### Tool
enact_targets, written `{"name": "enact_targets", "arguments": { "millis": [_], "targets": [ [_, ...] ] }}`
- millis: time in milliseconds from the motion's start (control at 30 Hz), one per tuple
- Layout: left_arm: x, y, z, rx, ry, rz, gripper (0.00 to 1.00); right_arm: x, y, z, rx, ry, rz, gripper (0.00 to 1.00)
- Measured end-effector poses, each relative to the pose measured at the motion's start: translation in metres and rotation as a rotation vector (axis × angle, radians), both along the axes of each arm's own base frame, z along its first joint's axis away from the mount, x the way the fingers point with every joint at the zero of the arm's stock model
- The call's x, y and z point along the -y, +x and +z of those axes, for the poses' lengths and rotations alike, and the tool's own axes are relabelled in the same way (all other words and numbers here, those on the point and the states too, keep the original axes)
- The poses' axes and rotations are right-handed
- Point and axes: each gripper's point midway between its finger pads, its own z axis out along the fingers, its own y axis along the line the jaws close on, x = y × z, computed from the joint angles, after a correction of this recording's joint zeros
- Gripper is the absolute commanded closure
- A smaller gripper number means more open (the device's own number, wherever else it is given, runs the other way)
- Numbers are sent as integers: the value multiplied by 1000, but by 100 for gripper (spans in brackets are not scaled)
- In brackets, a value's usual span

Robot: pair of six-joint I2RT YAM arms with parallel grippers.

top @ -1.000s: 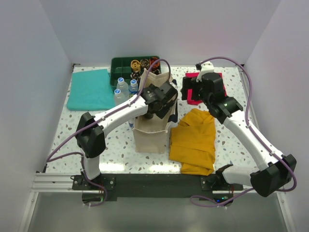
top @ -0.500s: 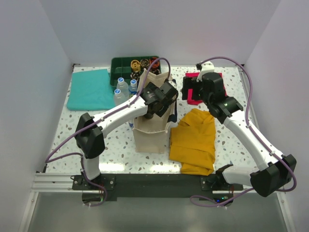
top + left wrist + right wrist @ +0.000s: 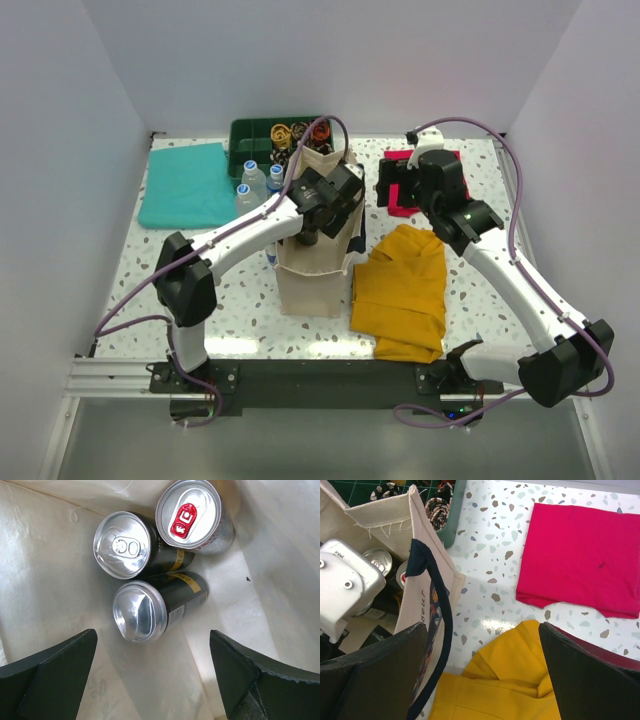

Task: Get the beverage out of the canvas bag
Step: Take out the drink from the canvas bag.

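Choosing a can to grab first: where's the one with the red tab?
Left wrist view: the red-tab can stands inside the canvas bag, upper right of the cluster, beside the upright black can and beyond the tipped black can.

Inside the canvas bag, three cans packed together. Behind the bag, a tray; just left, bottles; just right, a cloth.

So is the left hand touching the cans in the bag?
Apart. In the left wrist view the open left hand hangs above the cans, canvas bag lining showing between them.
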Motion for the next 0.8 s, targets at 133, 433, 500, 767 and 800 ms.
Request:
{"name": "enact_targets", "arguments": {
  "millis": [133, 433, 500, 767, 800],
  "targets": [
    [-2, 4, -4, -25, -34, 3, 0, 0, 0, 0, 0, -1, 0, 2],
    [-1, 10, -14, -80, -121, 2, 0, 1, 0, 0, 0, -5, 1, 2],
    [0, 10, -15, -88, -135, 3, 0, 1, 0, 0, 0, -5, 1, 2],
    [2, 10, -20, -107, -161, 4, 0, 0, 2, -7, -16, -15, 1, 2],
    [2, 10, -20, -107, -163, 3, 0, 0, 2, -7, -17, -16, 1, 2]
  ]
}}
